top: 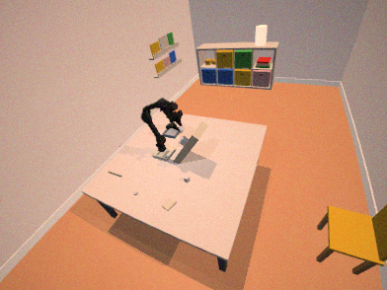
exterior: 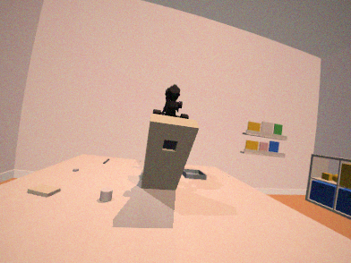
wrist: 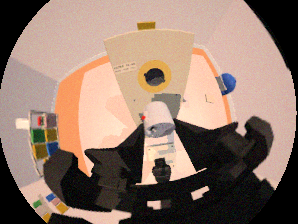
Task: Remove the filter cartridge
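Table (top: pixel 148 178) (exterior: pixel 67 215) (wrist: pixel 95 95) first: beneath the gripper (top: pixel 180 127) (exterior: pixel 172 113) (wrist: pixel 159 125) it was spread, with the whole lift being carried out above it. Next the service panel (top: pixel 187 149) (exterior: pixel 163 165) (wrist: pixel 130 52): ahead of the fingertips it was seen, leaning, well apart from them, its yellow-ringed opening (wrist: pixel 141 76) left unfilled. The tray (top: pixel 170 135) (exterior: pixel 194 177) was placed lower than the gripper, off to the panel's side; how squarely it was lined up under the fingers could not be told.

And the filter cartridge (top: pixel 182 129) (wrist: pixel 158 117)! Right between the fingertips it was held, clear of the panel, the two fingers being clamped on its sides. Its long axis was laid roughly along the gripper's own reach, one end pointed outward from the fingers on the panel side, the other turned back toward the wrist. Only one gripper was in play, so no nearer hand had to be picked. By the look of it, extraction was done and placing was left: a move down to the tray floor was called for, with the outward end to be kept off the tray wall, then a gentle release and a clean withdrawal.
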